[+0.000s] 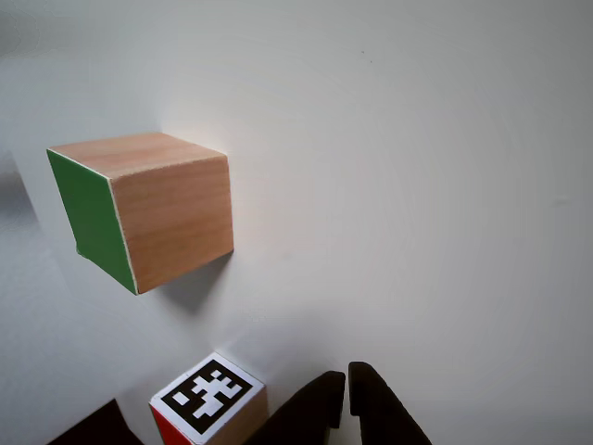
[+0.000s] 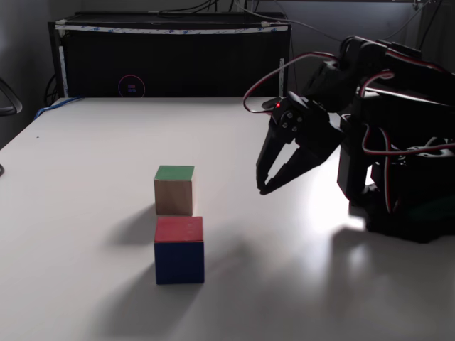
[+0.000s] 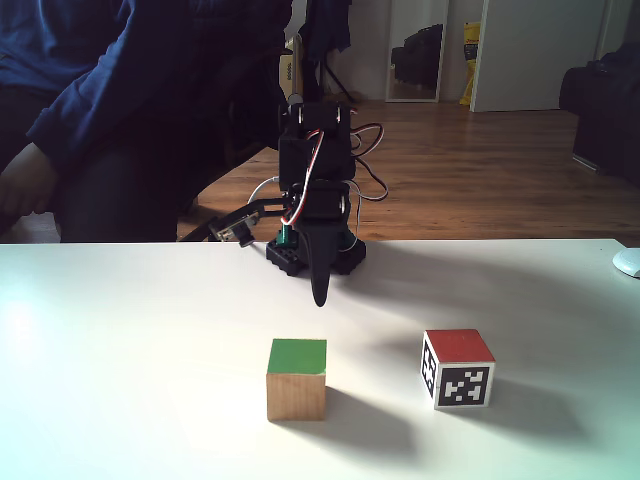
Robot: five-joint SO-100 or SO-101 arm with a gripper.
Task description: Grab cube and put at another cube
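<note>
Black claw hangs above table, fingers nearly pinched together, gripping nothing; green-faced cube sits apart, untouched.

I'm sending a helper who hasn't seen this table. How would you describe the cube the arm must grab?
On the white table, in front of the black arm's gripper, stand two cubes. Take the cube with a green top and plain wooden sides; the other cube has a red top and a black-and-white marker.
</note>
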